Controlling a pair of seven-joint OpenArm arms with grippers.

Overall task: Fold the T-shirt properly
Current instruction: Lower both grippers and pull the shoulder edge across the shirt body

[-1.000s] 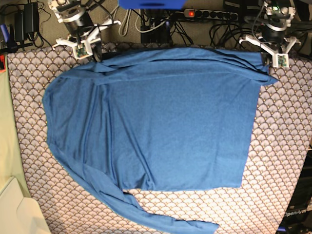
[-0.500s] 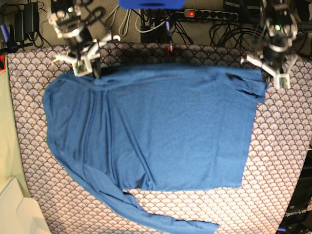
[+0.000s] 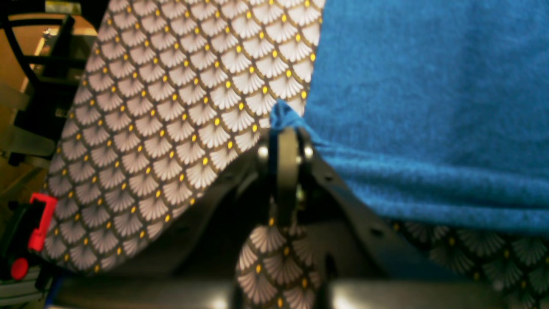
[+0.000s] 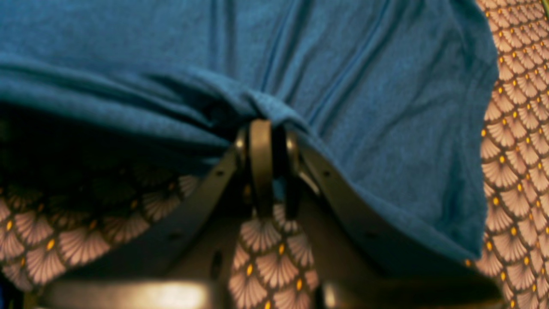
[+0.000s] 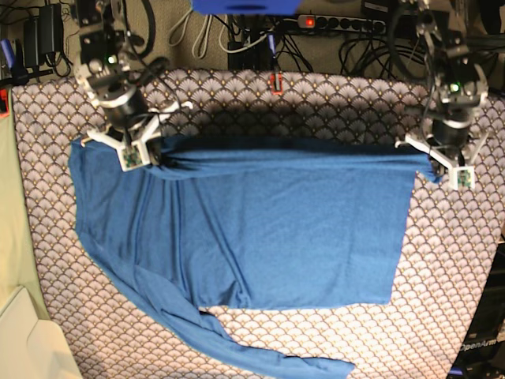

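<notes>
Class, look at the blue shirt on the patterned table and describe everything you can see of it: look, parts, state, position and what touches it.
The plain medium-blue soft knit T-shirt lies spread on the scallop-patterned grey-white tablecloth. It has no print. Its far edge is raised and folding over, throwing a shadow on the cloth, pinched at one end by the shut left tool and at the other by the shut right tool. Soft creases run across the body. One long sleeve trails toward the near edge. The rest lies fairly flat.
</notes>
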